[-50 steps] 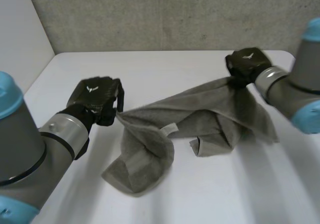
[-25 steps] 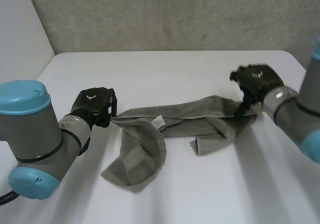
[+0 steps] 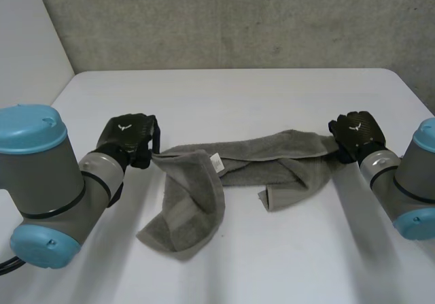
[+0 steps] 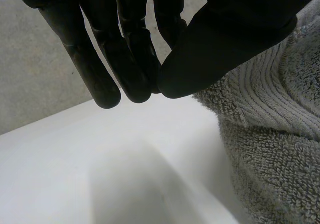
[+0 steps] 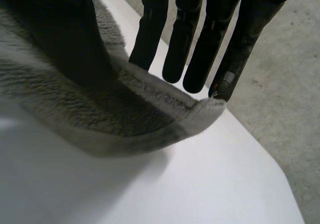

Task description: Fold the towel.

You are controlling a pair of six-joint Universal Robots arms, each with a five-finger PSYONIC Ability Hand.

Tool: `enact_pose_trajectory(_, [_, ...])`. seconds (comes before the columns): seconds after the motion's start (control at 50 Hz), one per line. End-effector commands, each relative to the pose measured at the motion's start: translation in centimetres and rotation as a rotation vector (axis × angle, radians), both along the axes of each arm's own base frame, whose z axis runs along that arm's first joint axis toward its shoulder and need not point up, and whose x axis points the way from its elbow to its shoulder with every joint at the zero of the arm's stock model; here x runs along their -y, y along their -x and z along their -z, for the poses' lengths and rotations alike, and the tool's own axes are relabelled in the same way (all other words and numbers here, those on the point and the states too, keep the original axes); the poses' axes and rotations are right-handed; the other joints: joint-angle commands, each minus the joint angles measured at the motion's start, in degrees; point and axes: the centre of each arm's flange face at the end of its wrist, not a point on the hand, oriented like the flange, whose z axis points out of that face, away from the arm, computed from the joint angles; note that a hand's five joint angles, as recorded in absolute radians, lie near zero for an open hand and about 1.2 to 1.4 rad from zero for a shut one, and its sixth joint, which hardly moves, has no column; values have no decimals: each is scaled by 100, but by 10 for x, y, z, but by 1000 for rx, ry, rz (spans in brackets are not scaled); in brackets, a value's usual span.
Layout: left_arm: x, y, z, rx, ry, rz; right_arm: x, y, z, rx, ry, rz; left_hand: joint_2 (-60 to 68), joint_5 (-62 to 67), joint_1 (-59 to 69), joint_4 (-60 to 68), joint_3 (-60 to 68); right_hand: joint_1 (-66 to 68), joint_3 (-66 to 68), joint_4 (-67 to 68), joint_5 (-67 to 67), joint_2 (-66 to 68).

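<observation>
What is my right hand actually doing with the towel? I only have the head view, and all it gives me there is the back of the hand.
Observer: In the right wrist view, the right hand has straight fingers behind the towel, near its corner. The thumb is in front of the cloth, but the hand is partly open, with the edge loose between thumb and fingers.
Operator: And the left hand, is it gripping?
Observer: In the left wrist view, the left hand has its thumb tip closed against its fingertips. The towel's ribbed band runs up behind the thumb, so it looks pinched there.
</observation>
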Motion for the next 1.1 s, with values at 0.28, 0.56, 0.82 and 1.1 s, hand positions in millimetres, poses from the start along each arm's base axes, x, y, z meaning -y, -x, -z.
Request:
enact_pose_trajectory(0.28, [5,4,15,41,-42,12,3,-9,-20,-72,21,-84,1025,1052,1153,1028,1033,2624,2557,2555,2768,2549])
enact_pose_trajectory(0.56, [-13,-2,-95,47,224,50,-42,0,-180,-120,205,-77,1025,1052,1153,1028,1033,2624,2557,2555,2768,2549])
enact_pose_trajectory(0.82, [-46,-19,-171,-4,367,90,-104,10,-259,-92,196,-83,1025,1052,1153,1028,1033,2624,2557,2555,2768,2549])
enact_pose_trajectory(1.1, [31,-22,-55,300,80,82,-46,-22,-155,-211,-154,-167,1025,1052,1153,1028,1033,2624,2557,2555,2768,2549])
